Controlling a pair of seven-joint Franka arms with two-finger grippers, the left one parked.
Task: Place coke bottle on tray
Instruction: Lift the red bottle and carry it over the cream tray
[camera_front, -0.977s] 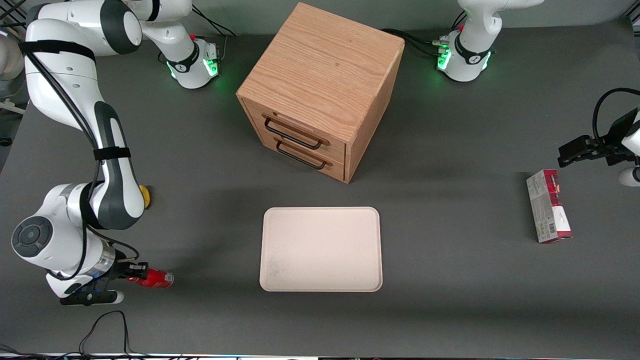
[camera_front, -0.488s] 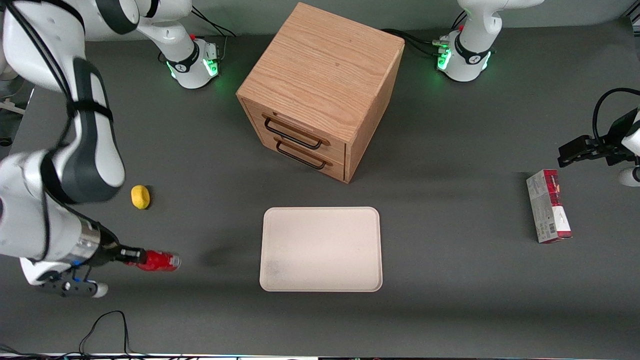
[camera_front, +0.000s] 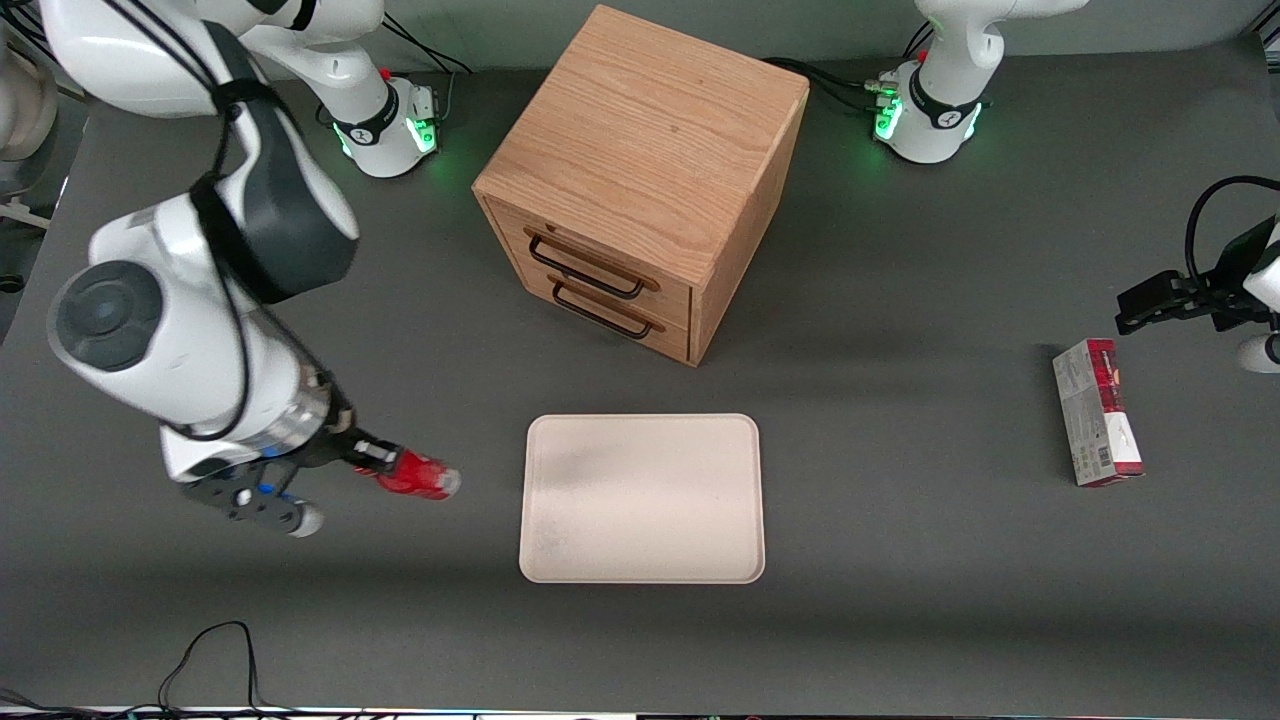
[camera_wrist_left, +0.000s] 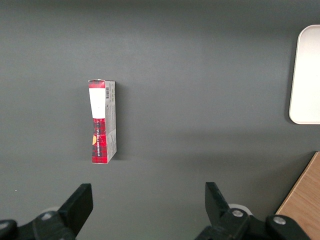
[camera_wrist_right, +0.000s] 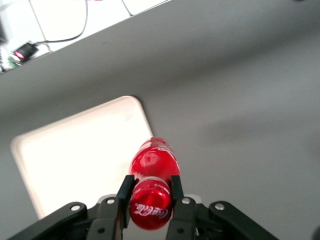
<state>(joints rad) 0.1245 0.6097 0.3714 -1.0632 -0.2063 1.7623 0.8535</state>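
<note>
The coke bottle (camera_front: 415, 475) is a small red plastic bottle with a red cap and a clear end. My right gripper (camera_front: 372, 462) is shut on its cap end and holds it lifted off the table, beside the tray on the working arm's side. In the right wrist view the two black fingers (camera_wrist_right: 124, 192) clamp the red cap of the bottle (camera_wrist_right: 152, 162), whose body points toward the tray (camera_wrist_right: 75, 150). The tray (camera_front: 642, 498) is large, cream-white and bare, lying flat in front of the wooden drawer cabinet.
A wooden drawer cabinet (camera_front: 640, 180) with two black handles stands farther from the front camera than the tray. A red-and-grey carton (camera_front: 1097, 412) lies toward the parked arm's end; it also shows in the left wrist view (camera_wrist_left: 102, 121). A black cable (camera_front: 210, 665) lies near the table's front edge.
My right gripper has lifted the coke bottle off the table and carried it toward the tray. The arm has swung up and now hides the yellow object seen earlier.
</note>
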